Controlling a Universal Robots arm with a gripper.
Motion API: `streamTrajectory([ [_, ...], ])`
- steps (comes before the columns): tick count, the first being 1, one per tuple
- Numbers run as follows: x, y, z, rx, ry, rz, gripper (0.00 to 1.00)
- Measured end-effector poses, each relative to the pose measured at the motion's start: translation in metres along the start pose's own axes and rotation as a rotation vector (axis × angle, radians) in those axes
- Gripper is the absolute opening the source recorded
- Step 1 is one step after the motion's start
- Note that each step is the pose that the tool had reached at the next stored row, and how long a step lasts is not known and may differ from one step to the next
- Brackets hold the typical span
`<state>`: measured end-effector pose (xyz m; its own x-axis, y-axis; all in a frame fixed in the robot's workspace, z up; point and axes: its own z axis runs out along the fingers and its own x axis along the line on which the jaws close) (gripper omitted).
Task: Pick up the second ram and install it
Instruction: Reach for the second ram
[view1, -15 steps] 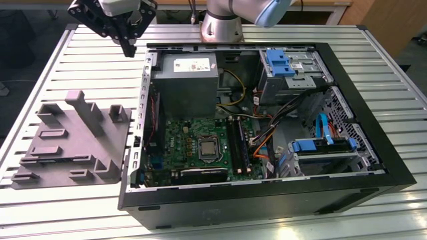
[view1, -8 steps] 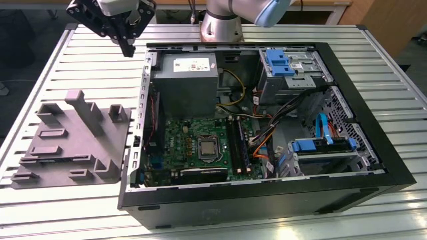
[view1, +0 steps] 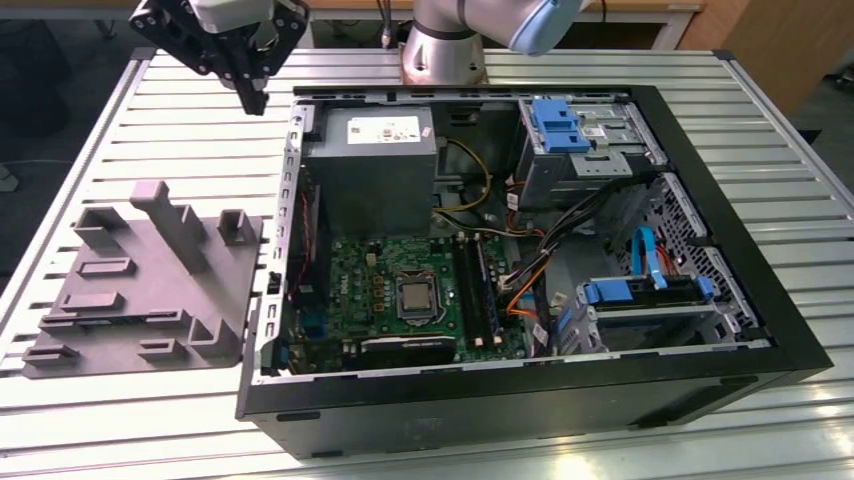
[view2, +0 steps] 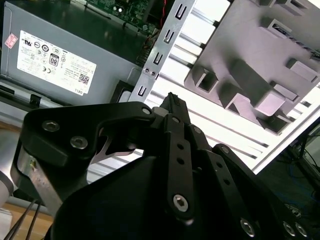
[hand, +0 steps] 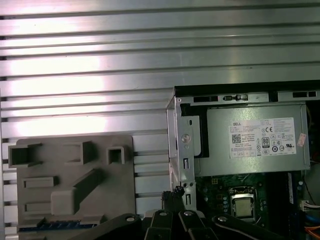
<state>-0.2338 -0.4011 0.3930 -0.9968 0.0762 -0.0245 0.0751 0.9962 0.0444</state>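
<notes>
Black hand (view1: 254, 98) up over the slatted tabletop (view1: 174, 150), just outside the open computer case (view1: 534, 400) by its power-supply corner; fingertips pinched together into one point, gripping nothing. Well apart from it, in the grey moulded holder (view1: 147, 270) on the exterior view's left: second ram (hand: 55, 224), standing on its long edge in a slot of the holder. Reads in the first wrist view as a thin bluish strip, mostly sunk in the slot, one end cut off behind the hand's linkage; chips not discernible. Motherboard (view1: 374, 280) slots too dim to judge.
</notes>
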Motion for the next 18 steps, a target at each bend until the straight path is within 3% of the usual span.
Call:
streamTrajectory([
  [18,0.0143,-0.0046,0.0007,0.0,0.0,0.0,0.11],
])
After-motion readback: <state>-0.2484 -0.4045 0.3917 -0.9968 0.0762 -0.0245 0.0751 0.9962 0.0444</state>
